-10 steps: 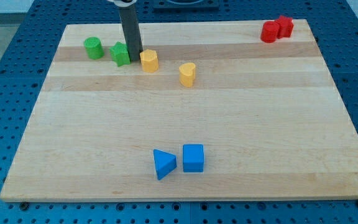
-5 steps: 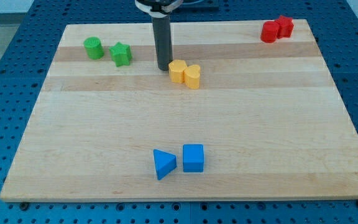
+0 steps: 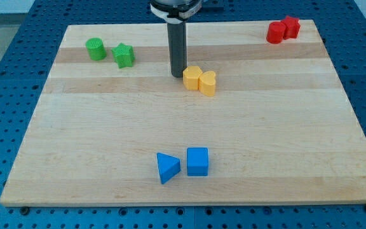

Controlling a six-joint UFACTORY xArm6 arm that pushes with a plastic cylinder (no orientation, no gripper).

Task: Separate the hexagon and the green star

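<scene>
**Hexagon and green star: gap open, push nearing its end**

I am reporting from the single camera view. My tip (image 3: 178,75) is standing on the worktop (image 3: 75,159) in its upper middle, touching or all but touching the view's left side of the yellow hexagon (image 3: 192,77). There is no tool on this rig to spread or press together; the arm is ending in a plain rod, so nothing is being pinched.

The hexagon is sitting against a second yellow block (image 3: 208,83), of a rounded shape I cannot name with confidence, which is touching it on the view's right. The green star (image 3: 124,55) is lying well apart from the hexagon, towards the view's upper left, with a green cylinder (image 3: 95,49) near it on the left. Bare board is showing between star and hexagon.

Other items are standing clear of the work: two red blocks (image 3: 282,29) touching at the top right corner, and a blue triangle (image 3: 167,168) just beside a blue cube (image 3: 197,161) near the bottom edge.

In my judgement the separating step is in hand and largely achieved. The next move is calling for little: either a short further push towards the view's right, or drawing the tip away from the hexagon. The risk I am noting is that further pushing is carrying the second yellow block along with it.
</scene>
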